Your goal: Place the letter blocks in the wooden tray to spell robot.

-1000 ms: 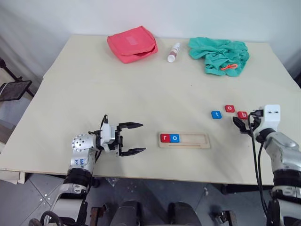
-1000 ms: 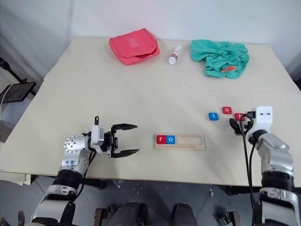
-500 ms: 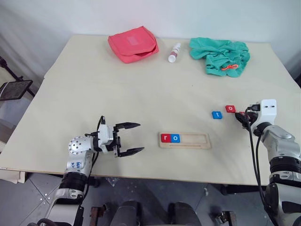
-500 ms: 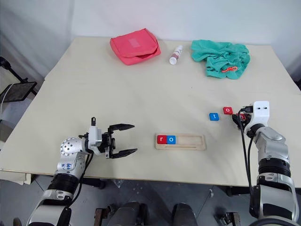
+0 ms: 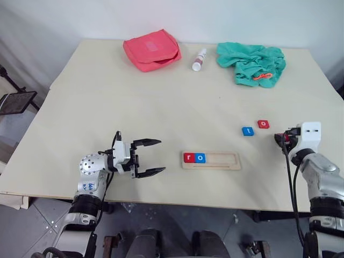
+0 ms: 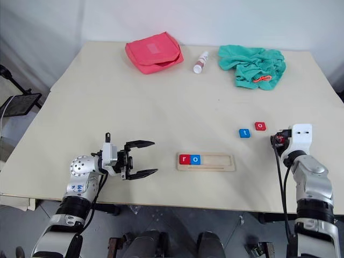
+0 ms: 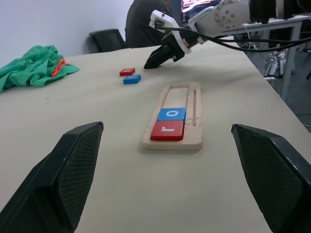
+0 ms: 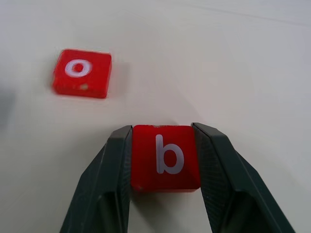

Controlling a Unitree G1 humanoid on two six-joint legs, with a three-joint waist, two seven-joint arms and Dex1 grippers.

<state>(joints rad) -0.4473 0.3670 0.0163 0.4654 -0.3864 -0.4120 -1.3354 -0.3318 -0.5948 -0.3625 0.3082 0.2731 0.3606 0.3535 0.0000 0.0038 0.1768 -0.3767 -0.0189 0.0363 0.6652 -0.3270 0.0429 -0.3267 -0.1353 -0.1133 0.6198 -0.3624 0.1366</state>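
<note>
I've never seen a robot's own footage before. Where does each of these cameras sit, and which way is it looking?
Left and right eye views: on the head, looking forward and down over the table; both arms show.
Left wrist view: on the left arm, looking along the table between the open left gripper at the wooden tray; its two fingers show.
Right wrist view: on the right arm, looking down at the red b block clamped in the right gripper.
Shared: the red o block lies in every view.

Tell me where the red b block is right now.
The red b block is clamped between the right gripper's fingers at the table's right side, just right of the loose red o block and blue t block.
</note>
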